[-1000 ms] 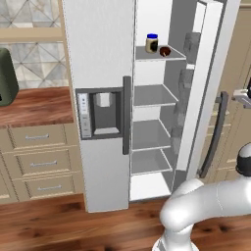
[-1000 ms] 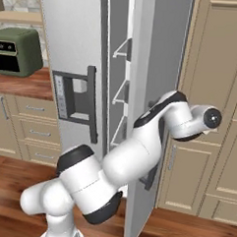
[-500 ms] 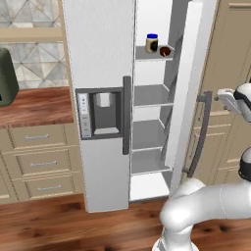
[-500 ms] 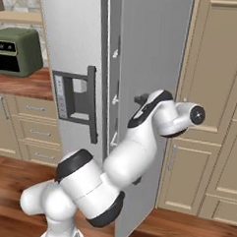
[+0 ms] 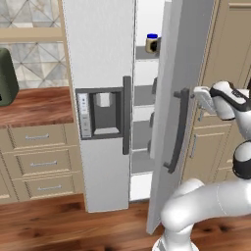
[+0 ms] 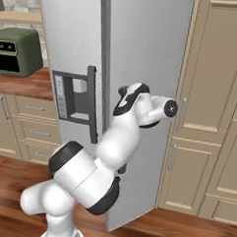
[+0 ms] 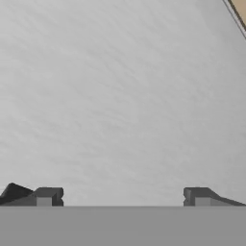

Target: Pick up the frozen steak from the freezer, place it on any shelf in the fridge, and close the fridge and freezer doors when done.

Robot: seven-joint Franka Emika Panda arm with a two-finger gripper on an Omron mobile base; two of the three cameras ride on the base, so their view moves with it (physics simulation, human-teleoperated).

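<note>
Jaws spread wide, your gripper (image 7: pixel 123 196) presses the fridge door (image 5: pixel 169 122); watch it doesn't slide off the smooth panel, leaving the door ajar.

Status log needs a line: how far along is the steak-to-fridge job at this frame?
Done: the freezer door looks shut. Whether the steak is on a shelf cannot be seen; only a jar shows through the gap.
In hand: the fridge door stands partly open, and the open, empty gripper is pressed close against its grey face.
Left: push that door fully shut.
</note>
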